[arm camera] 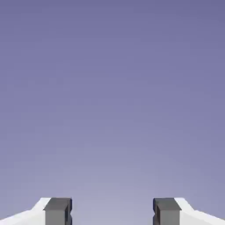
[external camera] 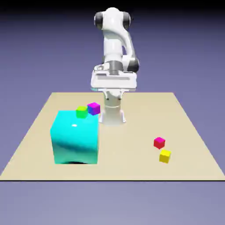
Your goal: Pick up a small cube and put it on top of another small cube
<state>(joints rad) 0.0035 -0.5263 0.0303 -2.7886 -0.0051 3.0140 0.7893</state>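
The big cyan block (external camera: 75, 139) is glossy, with one rounded face. The gripper (arm camera: 112, 212) has its grey fingers apart, with nothing between, probably kept free for picking. The plain yellow cube (external camera: 165, 156) sits near the red cube (external camera: 159, 143), at the exterior view's right.

From my remote seat, I see the pale tan table (external camera: 132, 154) across the lower middle of the frame. The robot's base (external camera: 112, 117) stands on it near center, the big cyan block (external camera: 75, 138) at lower left (a glossy thing), the red cube (external camera: 159, 143) and yellow cube (external camera: 165, 156) at lower right.
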